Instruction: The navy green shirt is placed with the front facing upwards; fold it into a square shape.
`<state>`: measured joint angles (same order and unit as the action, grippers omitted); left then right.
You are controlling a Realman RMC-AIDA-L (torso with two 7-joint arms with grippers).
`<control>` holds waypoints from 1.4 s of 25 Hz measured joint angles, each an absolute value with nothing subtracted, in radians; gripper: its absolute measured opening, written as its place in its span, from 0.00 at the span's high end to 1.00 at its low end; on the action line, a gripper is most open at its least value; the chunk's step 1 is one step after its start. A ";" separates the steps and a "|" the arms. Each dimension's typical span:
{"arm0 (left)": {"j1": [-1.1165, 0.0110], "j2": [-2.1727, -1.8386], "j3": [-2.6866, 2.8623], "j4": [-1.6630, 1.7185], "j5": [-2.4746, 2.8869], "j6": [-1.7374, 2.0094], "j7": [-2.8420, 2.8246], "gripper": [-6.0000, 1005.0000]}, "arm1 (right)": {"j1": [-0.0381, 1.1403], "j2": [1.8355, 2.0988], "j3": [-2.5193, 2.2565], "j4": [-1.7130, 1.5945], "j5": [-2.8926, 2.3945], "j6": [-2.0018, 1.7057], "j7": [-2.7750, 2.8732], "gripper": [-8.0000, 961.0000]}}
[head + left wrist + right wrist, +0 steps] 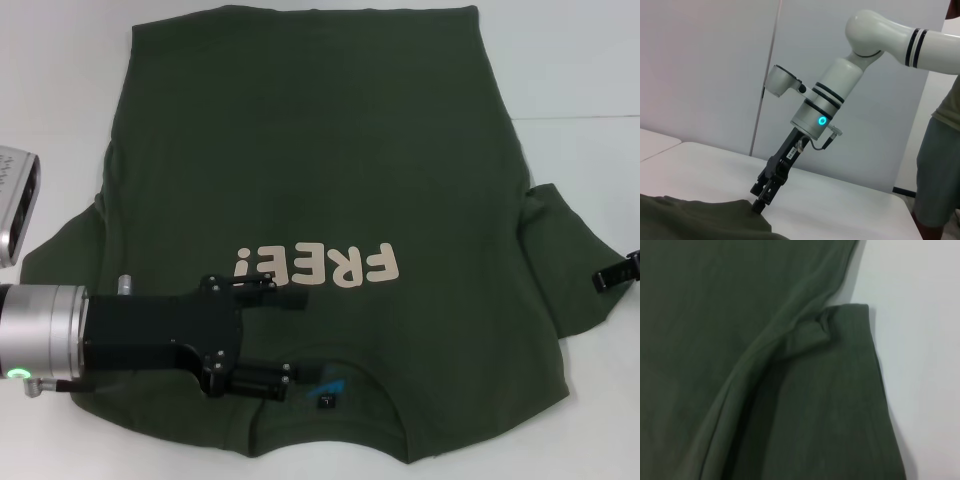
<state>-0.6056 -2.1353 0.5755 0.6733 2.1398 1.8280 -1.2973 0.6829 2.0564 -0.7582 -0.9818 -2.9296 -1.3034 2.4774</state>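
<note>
The navy green shirt lies flat on the white table, front up, with its cream "FREE!" lettering and its collar with a blue label on the side nearest me. My left gripper is open and hovers over the shirt's near left shoulder, next to the collar, holding nothing. My right gripper is at the outer edge of the right sleeve; in the left wrist view its tip meets the shirt's edge. The right wrist view shows the sleeve's hem.
My left arm's grey-white wrist camera shows at the head view's left edge. A person in an olive top stands past the table's near right corner. Bare white table lies on both sides of the shirt.
</note>
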 joint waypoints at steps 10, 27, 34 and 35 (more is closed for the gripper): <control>-0.607 -2.135 0.575 0.672 2.140 1.827 -1.298 0.13 | 0.686 2.047 -0.753 -0.930 -2.927 -1.253 2.494 0.04; -0.608 -2.135 0.575 0.672 2.146 1.815 -1.297 0.13 | 0.679 2.017 -0.712 -0.843 -2.852 -1.211 2.486 0.08; -0.606 -2.135 0.575 0.672 2.144 1.813 -1.298 0.13 | 0.679 2.016 -0.712 -0.841 -2.852 -1.208 2.484 0.09; -0.606 -2.135 0.575 0.672 2.144 1.813 -1.298 0.13 | 0.680 2.016 -0.712 -0.841 -2.852 -1.205 2.484 0.09</control>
